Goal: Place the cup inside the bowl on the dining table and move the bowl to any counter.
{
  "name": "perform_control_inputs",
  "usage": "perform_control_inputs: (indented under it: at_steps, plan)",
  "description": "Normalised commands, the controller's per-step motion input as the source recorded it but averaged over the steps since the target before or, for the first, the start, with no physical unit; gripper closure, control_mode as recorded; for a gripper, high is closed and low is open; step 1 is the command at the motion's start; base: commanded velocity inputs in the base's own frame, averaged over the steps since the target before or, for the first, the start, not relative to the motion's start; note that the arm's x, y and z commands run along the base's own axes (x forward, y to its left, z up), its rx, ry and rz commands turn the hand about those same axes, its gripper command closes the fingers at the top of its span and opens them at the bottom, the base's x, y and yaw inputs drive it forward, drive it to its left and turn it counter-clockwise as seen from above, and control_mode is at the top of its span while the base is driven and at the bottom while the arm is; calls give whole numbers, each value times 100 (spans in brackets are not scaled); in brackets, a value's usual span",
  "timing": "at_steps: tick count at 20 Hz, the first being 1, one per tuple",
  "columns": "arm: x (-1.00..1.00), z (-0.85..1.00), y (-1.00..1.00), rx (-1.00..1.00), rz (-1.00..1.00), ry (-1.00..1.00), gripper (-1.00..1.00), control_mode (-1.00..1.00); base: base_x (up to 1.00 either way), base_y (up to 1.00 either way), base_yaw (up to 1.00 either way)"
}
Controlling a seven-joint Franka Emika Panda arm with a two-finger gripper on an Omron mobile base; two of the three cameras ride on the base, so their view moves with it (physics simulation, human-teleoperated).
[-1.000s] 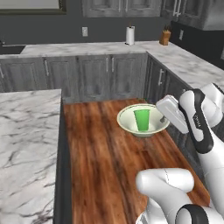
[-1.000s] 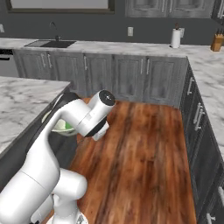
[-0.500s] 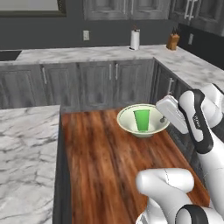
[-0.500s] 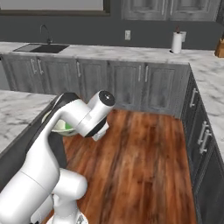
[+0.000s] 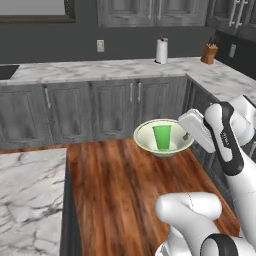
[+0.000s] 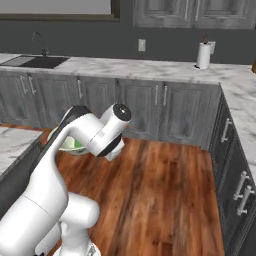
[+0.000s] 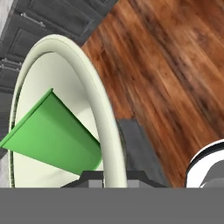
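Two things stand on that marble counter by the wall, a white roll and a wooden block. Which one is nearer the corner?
The wooden knife block with dark handles sits nearer the corner; the white paper towel roll stands further along the marble counter, toward the sink.

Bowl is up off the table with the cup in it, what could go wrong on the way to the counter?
The gripper pinches only one side of the bowl rim, so the bowl could tilt or slip. The cup stands loose inside and may topple. The counter sits lower than the bowl, so its edge should not catch the bowl.
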Motion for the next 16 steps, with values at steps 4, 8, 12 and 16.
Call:
perform_control_inputs:
  at_steps: [4, 8, 12, 16]
  plan:
    - [0, 0, 0, 0, 0, 0, 100, 100, 94, 0, 0]
    - [0, 0, 0, 0, 0, 0, 100, 100, 100, 0, 0]
    - [0, 0, 0, 0, 0, 0, 100, 100, 100, 0, 0]
    - [0, 0, 0, 0, 0, 0, 100, 100, 100, 0, 0]
